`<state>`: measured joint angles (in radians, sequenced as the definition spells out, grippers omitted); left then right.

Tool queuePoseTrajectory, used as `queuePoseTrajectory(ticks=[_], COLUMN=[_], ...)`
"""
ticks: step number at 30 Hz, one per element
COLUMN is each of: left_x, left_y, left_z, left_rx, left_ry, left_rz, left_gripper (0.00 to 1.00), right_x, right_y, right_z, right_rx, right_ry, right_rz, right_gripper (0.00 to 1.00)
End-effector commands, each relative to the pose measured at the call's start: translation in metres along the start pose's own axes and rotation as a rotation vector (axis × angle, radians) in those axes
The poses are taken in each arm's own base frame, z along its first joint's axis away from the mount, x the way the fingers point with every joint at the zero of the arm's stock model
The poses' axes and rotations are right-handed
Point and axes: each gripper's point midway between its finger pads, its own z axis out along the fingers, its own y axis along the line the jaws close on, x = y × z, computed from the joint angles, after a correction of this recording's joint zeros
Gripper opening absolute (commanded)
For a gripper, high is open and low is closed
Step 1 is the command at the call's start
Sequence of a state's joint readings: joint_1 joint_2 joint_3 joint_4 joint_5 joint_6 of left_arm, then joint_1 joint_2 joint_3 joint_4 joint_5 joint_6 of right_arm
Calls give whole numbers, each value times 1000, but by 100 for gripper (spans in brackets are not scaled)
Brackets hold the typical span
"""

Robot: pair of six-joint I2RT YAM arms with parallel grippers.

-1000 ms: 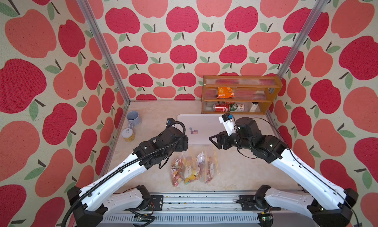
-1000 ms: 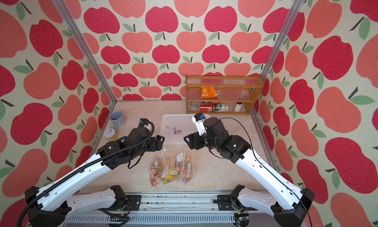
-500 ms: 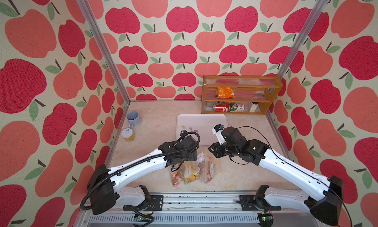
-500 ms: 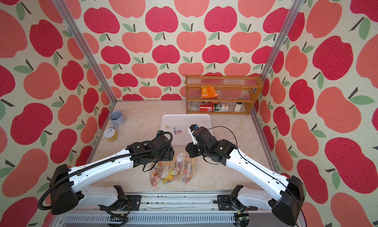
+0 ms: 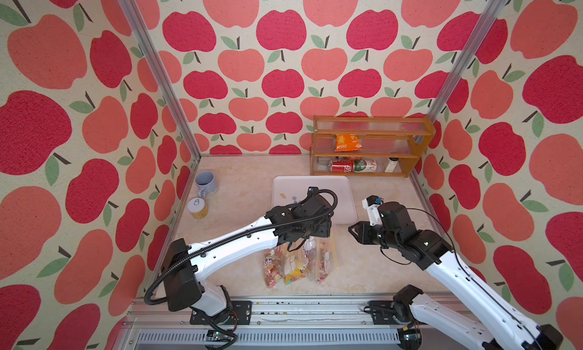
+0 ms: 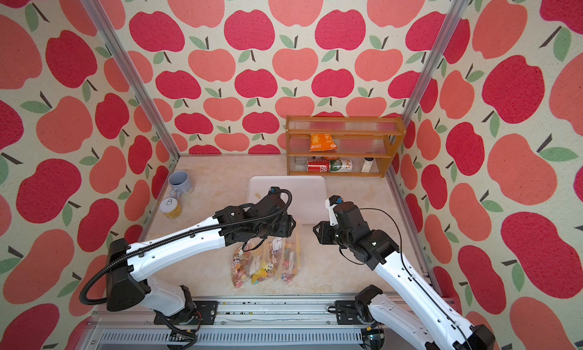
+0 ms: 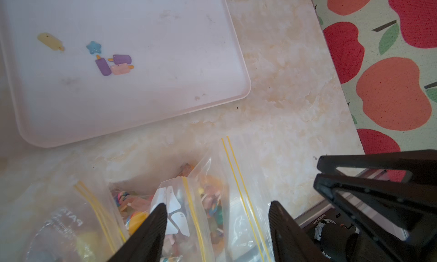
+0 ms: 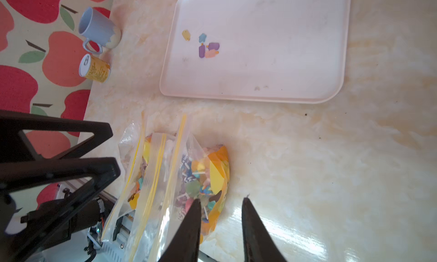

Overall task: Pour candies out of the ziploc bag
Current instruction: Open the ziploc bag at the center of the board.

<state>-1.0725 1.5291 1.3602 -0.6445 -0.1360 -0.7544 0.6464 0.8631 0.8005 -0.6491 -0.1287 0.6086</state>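
Moved since a second ago: left gripper (image 7: 217,208), from a station beside the bags to one directly over their zip ends; right gripper (image 8: 221,225), from higher up down and a little out to its own side, still near those same bags. Item one, left gripper: jaws parted at a middling width, narrower than a second ago and holding nothing. My left wrist view shows its fingers (image 7: 153,225) straddling the upper flap and yellow zip lines of the ziploc bag (image 7: 208,192); whether they touch the plastic I cannot tell. Item two, right gripper: jaws drawn near each other with a slim gap, the edge of a bag showing partly between them, bare table in the rest. Item three, candies (image 8: 201,178): nearly all inside the clear plastic, lying flat on the table under my left gripper, with neighbouring bags (image 7: 71,213) overlapping alongside. Item four, tray (image 7: 165,71): just beyond the left gripper, carrying a few loose pieces (image 7: 113,63). Assessment: I judge the left gripper is taking over the pick while the right clears room, so the pour from this bag is not yet begun. Whether the zip is open I cannot tell. Risk noted: thin film may slip, or two overlapping bags may be pinched together.
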Motion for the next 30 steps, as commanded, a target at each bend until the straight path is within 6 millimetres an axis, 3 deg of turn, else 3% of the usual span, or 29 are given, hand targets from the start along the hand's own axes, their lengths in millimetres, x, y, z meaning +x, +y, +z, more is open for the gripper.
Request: queuePoseTrajectory(ticks=[1,13,22,30], left_x=[4,7,6,7], left_y=[-21,-34,-27,-20], left_z=[3,15,20,23], left_rx=[67,112,180,177], left_ry=[39,75,79,88], left_rz=[20,0,-93,-112], left_gripper=[59,43,29,21], right_x=[12,18,15,23], right_y=[19,37,49,51], right_z=[8,22,19,32], right_rx=[-147,-310,-378,-371], right_ry=[44,42,20,50], right_rz=[37,86,89,86], right_gripper=[31,26,24,24])
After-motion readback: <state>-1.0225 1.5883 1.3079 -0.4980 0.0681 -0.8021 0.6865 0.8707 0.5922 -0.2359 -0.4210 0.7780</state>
